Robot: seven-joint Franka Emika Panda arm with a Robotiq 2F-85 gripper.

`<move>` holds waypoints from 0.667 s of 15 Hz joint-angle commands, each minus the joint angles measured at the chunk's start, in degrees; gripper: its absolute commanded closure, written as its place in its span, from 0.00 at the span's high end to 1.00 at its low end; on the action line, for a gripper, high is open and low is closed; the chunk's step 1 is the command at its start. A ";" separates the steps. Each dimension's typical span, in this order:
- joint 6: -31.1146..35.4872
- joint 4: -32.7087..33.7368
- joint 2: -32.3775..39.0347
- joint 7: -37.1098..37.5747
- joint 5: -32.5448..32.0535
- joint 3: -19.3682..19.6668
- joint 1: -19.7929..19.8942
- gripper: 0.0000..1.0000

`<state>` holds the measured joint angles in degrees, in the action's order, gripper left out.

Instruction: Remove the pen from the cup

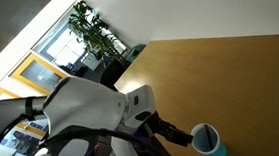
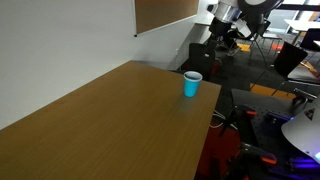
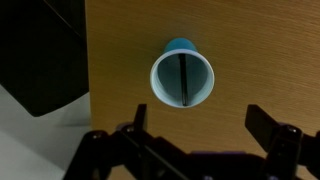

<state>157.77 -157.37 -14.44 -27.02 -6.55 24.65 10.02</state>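
Gripper [image 3: 198, 115] spread wide, empty, above cup [image 3: 180, 45]. Pen [image 3: 184, 82] apparently leaning inside. Centre over pen, descend straight, avoid rim.

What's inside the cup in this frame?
In the wrist view, the pen is inside the cup, a thin dark stick against the pale interior. The cup's bottom beneath it is covered.

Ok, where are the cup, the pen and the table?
cup [image 3: 203, 82]: wrist view, pale inside wall.
pen [image 3: 185, 80]: wrist view, middle of its dark shaft.
table [image 3: 120, 50]: wrist view, bare wood.
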 commanded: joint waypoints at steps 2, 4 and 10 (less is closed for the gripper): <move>-0.35 1.61 3.90 -1.43 4.08 -0.40 -0.12 1.00; -0.04 2.12 5.86 -1.12 5.14 -0.75 -0.02 1.00; 2.09 4.73 11.87 -2.45 6.34 -2.33 0.30 1.00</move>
<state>157.85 -155.12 -6.74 -27.03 -2.64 23.93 9.97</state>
